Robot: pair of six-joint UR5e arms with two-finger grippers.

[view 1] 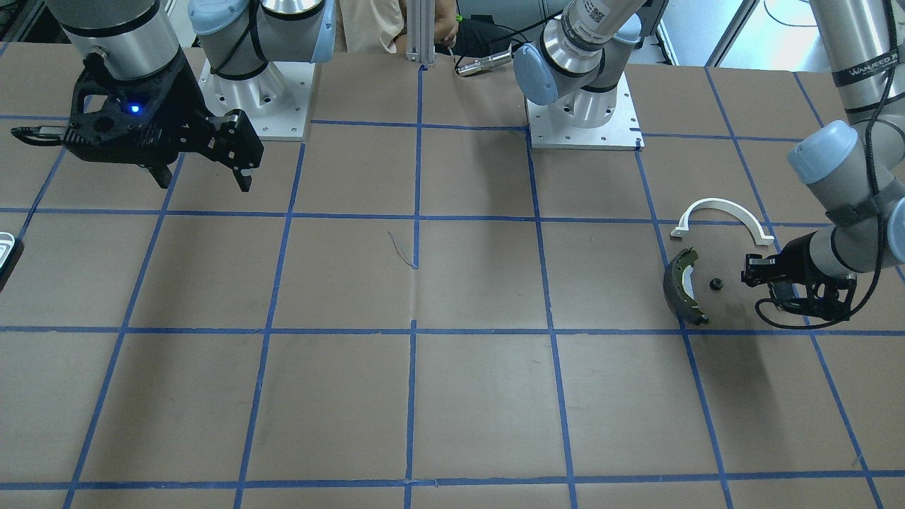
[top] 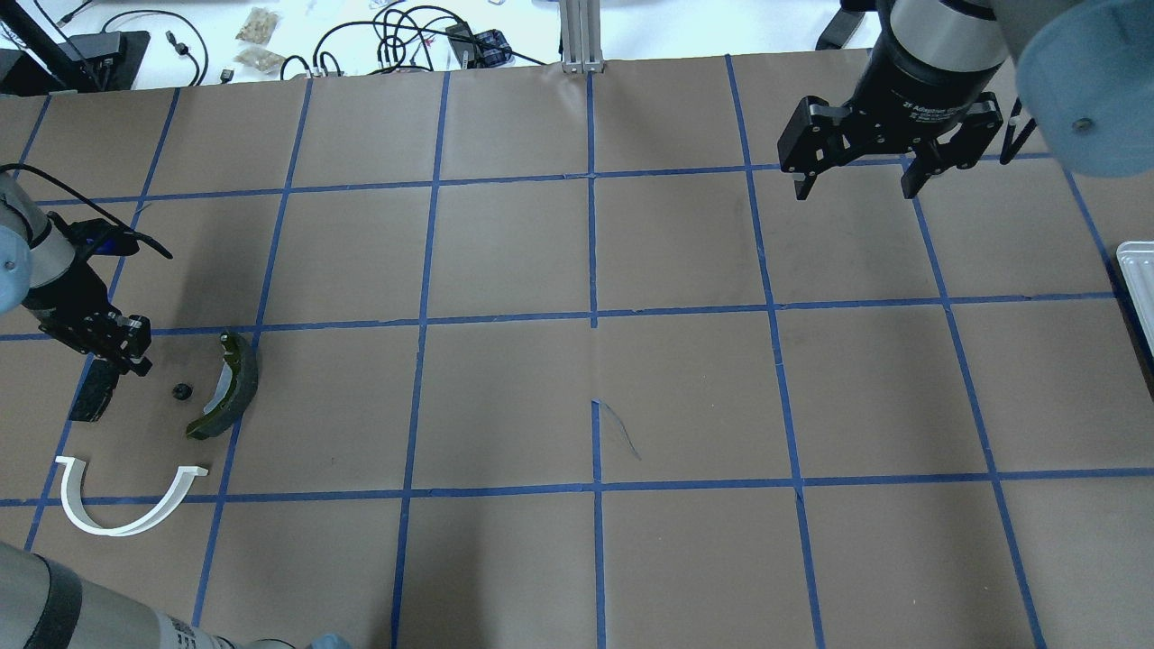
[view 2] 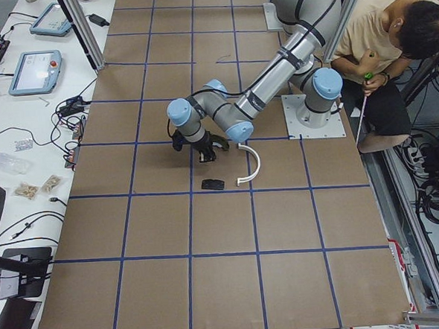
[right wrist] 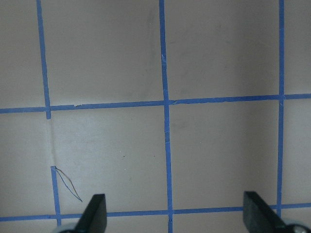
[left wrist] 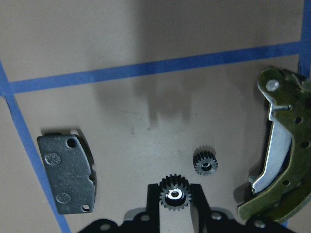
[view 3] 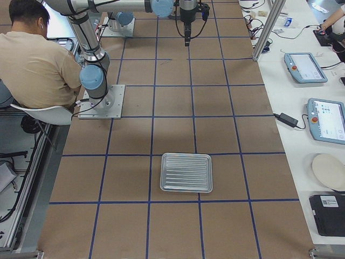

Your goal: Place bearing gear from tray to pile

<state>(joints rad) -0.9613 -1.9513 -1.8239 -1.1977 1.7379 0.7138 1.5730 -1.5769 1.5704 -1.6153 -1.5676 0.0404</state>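
So the left gripper point(left wrist: 175, 213) is seen low over the pile point(top: 221, 397), at the left side of the table in the overhead view. A bearing gear point(left wrist: 175, 196) is pinched between its jaws, with a finger pressed against each side of the teeth. That puts the task's thing right in the gap, near the fingertips.

In the left wrist view, a second gear point(left wrist: 206, 162) is spotted flat on the paper, just beyond the held one and slightly to its right. The two aren't touching. The olive brake shoe point(left wrist: 279, 155) is curled up to the right of the jaws, and the black pad point(left wrist: 68, 174) is parked to their left. The white bracket point(view 1: 715, 203) is laid a bit further off, apart from the rest.

The right gripper point(top: 856, 176) is hung over bare brown paper toward the far right, jaws spread wide with nothing between them. The tray point(view 3: 186, 155) is left well apart from the pile, out at the table's right end.
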